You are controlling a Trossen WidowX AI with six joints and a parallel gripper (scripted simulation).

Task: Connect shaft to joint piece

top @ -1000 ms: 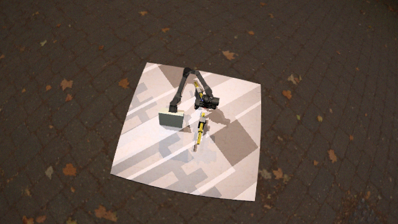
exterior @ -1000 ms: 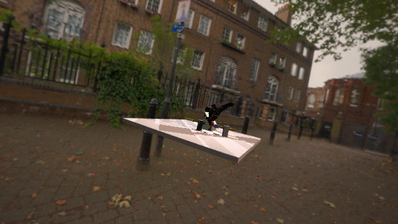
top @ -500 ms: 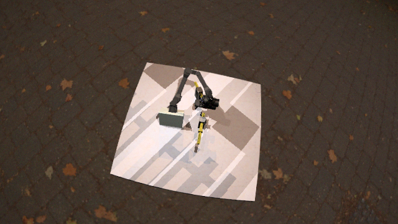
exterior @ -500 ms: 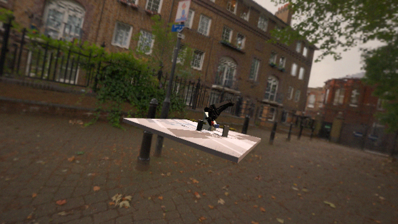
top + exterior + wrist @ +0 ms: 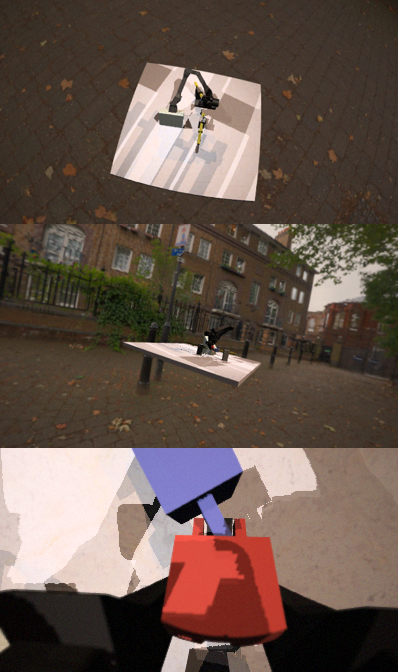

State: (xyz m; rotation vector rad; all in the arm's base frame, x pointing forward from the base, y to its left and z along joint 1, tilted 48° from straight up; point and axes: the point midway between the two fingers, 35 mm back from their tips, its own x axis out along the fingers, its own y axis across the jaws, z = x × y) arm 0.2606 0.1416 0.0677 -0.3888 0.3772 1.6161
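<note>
The red joint piece (image 5: 215, 598) (image 5: 213, 347) fills the middle of the wrist view. My gripper (image 5: 216, 577) is shut on it, a black finger at each side. A thin blue link joins it to the blue end piece (image 5: 190, 478) (image 5: 217, 350), which stands at an angle to it. In the top view the arm hides the joint piece. One yellow shaft (image 5: 196, 84) shows above the gripper there, the other yellow shaft (image 5: 199, 137) below it. A block (image 5: 202, 122) carries the lower shaft. Whether the opening lines up with the second shaft cannot be told.
The grey-green arm base (image 5: 171, 119) stands left of the shafts. Two dark upright blocks show in the exterior view, one farther block (image 5: 199, 349) and one nearer block (image 5: 226, 355). The tabletop (image 5: 236, 171) carries patchy shadows, and its edges drop to the paving.
</note>
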